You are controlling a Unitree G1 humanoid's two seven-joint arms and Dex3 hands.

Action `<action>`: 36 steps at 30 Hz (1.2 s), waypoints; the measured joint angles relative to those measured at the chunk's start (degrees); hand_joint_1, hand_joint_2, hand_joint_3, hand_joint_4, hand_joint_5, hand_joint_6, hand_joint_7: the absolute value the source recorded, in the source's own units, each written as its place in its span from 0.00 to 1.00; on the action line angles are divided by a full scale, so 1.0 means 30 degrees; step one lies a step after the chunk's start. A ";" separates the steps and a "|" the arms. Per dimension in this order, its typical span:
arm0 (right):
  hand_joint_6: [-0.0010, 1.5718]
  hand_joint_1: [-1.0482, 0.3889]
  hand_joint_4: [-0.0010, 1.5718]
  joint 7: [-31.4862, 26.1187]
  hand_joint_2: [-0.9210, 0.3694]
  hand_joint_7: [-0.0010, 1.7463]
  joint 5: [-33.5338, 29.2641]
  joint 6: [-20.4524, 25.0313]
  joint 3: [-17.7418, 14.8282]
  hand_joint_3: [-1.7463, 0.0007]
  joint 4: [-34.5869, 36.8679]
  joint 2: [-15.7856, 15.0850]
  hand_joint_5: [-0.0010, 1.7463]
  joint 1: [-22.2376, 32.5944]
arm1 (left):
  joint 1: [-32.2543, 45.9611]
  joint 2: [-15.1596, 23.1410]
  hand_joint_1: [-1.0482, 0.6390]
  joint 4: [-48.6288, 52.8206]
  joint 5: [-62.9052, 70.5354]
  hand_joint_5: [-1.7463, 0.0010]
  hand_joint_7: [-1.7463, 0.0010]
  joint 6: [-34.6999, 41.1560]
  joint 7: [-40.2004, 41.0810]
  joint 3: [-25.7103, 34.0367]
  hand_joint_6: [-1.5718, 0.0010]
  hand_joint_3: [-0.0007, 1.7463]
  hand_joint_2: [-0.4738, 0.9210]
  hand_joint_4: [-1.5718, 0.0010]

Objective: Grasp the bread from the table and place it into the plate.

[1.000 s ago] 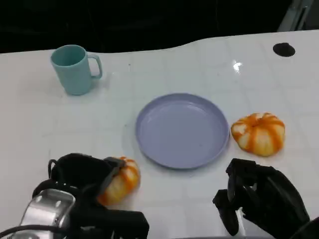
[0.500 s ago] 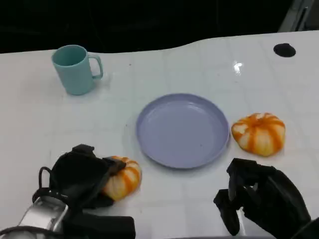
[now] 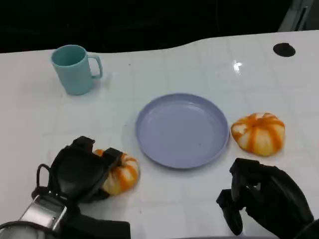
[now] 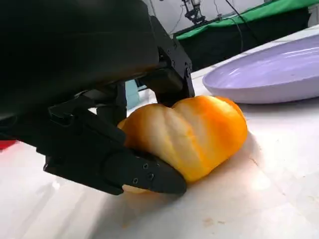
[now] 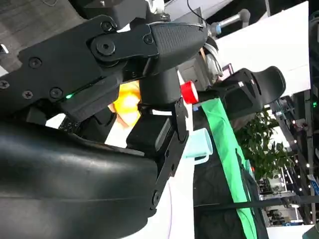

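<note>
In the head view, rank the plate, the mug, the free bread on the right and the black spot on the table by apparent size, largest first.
1. Purple plate, clearly largest.
2. Bread right of the plate and teal mug: close in apparent size; the mug sits farther from the camera, so I won't rank them.
3. Black spot, smallest.

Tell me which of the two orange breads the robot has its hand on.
The bread left of the plate, under the left hand; the other bread lies untouched right of it.

The left hand [image 3: 82,172] covers the near side of the bread [image 3: 119,173] it grips. The right hand [image 3: 264,199] is cut off by the head view's lower edge, so its fingers' closure can't be judged.
</note>
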 measured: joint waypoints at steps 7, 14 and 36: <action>0.66 0.08 0.77 0.0030 0.05 0.86 -0.0002 0.0001 -0.0007 0.81 -0.0011 0.0018 0.94 -0.0013 | 0.0694 0.0822 0.49 -0.3836 0.0118 0.00 0.28 0.2294 -0.3798 0.0691 0.49 0.16 1.00 0.48; 0.66 0.07 0.77 0.0028 0.04 0.86 -0.0003 0.0042 0.0008 0.81 -0.0103 0.0023 0.95 0.0011 | 0.1449 0.1263 0.50 -0.7218 -0.0230 0.00 0.23 0.3844 -0.6052 0.2174 0.50 0.17 0.98 0.47; 0.65 0.07 0.76 0.0180 0.02 0.88 -0.0053 -0.0022 0.0004 0.84 -0.0050 0.0027 0.96 0.0093 | -0.2412 -0.1310 0.51 -0.3665 -0.2478 0.00 0.02 -0.0683 -0.1122 0.2803 0.57 0.54 0.70 0.44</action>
